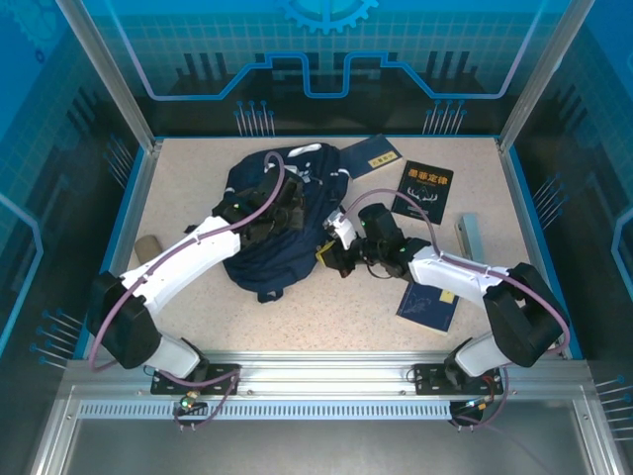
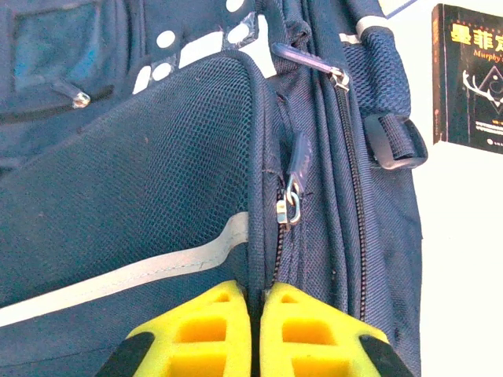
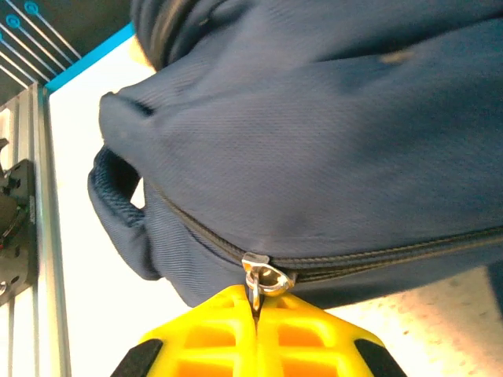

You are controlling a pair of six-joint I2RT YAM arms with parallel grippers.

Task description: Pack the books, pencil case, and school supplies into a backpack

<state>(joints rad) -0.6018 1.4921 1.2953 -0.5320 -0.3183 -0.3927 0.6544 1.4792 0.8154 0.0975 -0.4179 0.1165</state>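
Pencil case [image 1: 148,247], a small tan roll, lies on the desk [image 1: 326,317] well left of the backpack [image 1: 259,259], by the desk's left edge. The navy backpack sits slumped in the middle of the desk, its white stripes toward the far side. The left end effector [image 1: 285,214] rests on top of the backpack; in the left wrist view its yellow fingers [image 2: 211,334] are pressed together right at the seam beside a mesh pocket, just below a dangling zipper tab [image 2: 291,206], and whether any fabric is pinched between them I cannot tell. At the backpack's right edge the right end effector [image 1: 331,259] is closed on a metal zipper pull [image 3: 259,281], whose ring disappears between the yellow fingertips [image 3: 302,330] in the right wrist view. Beyond the backpack's far right corner lies a navy book with a yellow label [image 1: 374,155]. Right of the backpack lies the black book [image 1: 423,192] with its white antler emblem. A second navy book [image 1: 428,307] lies to the backpack's near right, partly under the right arm. Farthest right of the backpack is a grey strip [image 1: 470,237], possibly a ruler.
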